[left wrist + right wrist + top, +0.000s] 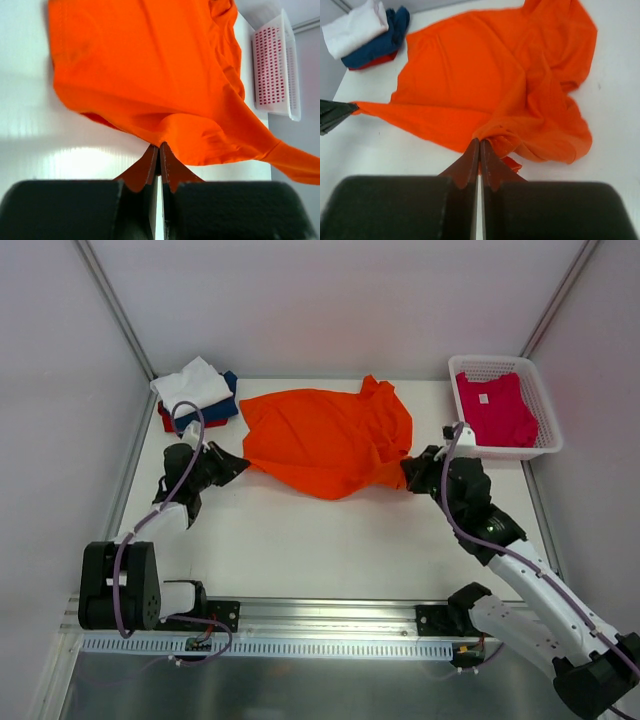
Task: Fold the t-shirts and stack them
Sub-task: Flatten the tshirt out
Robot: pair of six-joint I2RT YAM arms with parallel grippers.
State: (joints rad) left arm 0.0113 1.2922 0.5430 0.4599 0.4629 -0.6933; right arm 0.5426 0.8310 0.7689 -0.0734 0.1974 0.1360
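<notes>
A bright orange t-shirt lies crumpled across the middle of the table, stretched between both arms. My left gripper is shut on its left edge, seen pinched at the fingertips in the left wrist view. My right gripper is shut on the shirt's right edge, the bunched fabric caught at its tips. A stack of folded t-shirts, white over navy and red, sits at the back left. A magenta-pink t-shirt with a white neck label lies in the basket.
The white plastic mesh basket stands at the back right corner, also visible in the left wrist view. White walls close the table on three sides. A metal rail runs along the near edge by the arm bases.
</notes>
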